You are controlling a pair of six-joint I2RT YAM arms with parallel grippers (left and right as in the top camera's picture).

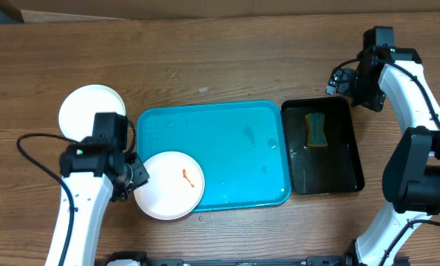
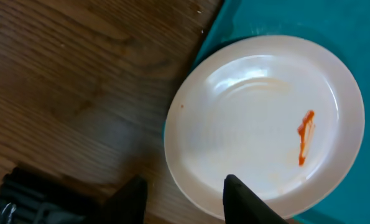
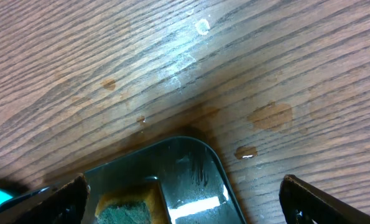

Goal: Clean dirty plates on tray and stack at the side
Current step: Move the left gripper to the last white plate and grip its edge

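A white plate (image 1: 169, 185) with an orange-red smear (image 1: 188, 177) lies on the front left corner of the teal tray (image 1: 227, 140) and overhangs its edge. In the left wrist view the plate (image 2: 259, 118) takes up the right of the frame over the tray (image 2: 334, 25). My left gripper (image 1: 138, 174) is open at the plate's left rim. One finger is over the rim and the other over the table (image 2: 185, 196). A second pale plate (image 1: 91, 111) sits on the table to the left of the tray. My right gripper (image 1: 343, 80) is open and empty above the black tray's far corner (image 3: 194, 202).
A narrow black tray (image 1: 349, 159) stands right of the teal tray and holds a green and yellow sponge (image 1: 316, 129). The sponge (image 3: 125, 208) and tray corner (image 3: 191, 162) show in the right wrist view. Water drops (image 3: 247, 152) lie on the wood.
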